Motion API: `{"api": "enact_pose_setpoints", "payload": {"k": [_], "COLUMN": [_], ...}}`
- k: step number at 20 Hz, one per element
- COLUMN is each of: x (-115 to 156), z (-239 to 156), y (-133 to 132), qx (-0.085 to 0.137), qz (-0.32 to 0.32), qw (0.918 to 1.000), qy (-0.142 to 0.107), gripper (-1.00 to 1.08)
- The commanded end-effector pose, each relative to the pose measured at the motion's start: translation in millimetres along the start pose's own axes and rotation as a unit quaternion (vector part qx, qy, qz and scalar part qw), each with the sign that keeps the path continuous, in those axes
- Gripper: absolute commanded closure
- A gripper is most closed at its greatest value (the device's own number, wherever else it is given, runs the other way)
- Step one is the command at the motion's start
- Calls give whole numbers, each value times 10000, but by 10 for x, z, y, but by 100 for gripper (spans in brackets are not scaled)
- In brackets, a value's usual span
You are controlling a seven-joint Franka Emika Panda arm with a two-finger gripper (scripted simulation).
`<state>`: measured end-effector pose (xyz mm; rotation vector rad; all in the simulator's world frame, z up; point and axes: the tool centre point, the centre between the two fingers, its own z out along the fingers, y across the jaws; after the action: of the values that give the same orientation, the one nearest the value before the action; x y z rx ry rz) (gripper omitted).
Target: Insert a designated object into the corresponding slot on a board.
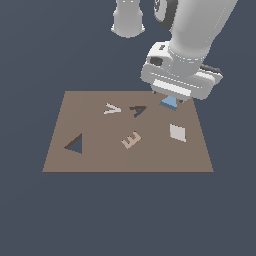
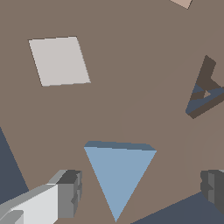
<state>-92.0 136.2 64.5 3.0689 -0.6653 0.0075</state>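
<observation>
While the claw point(image 2: 142, 192) is held with fingers point(image 2: 70, 192) apart on either side, the blue triangle point(image 2: 119, 175) is seen lying on the board point(image 1: 100, 160), untouched. Beyond, a white tile point(image 2: 59, 60) and an A-shaped cutout point(image 2: 204, 89) are noted. Far across the board lies the triangular slot point(image 1: 75, 144).

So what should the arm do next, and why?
Probably close the hand on the light blue triangular block. In the wrist view its fingers stand open on either side of the block, not touching it, and the block lies far from the triangular slot.
</observation>
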Motion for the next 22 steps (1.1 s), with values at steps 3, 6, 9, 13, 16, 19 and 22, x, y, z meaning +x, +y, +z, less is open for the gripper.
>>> {"api": "enact_pose_setpoints", "payload": {"k": [3, 6, 9, 13, 16, 19, 22], "x": [-92, -126, -140, -140, -138, -141, -141], "z": [92, 127, 143, 151, 211, 299, 342], "y": [-87, -125, -144, -142, -143, -148, -147], "qx": [-1, -1, -1, -2, -1, 0, 1], "qz": [193, 263, 294, 278, 285, 290, 296], "qw": [9998, 9997, 9996, 9996, 9996, 9996, 9996], "qy": [-14, -20, -24, -25, -25, -25, -25], "gripper": [-92, -92, -92, -92, -92, -92, -92]}}
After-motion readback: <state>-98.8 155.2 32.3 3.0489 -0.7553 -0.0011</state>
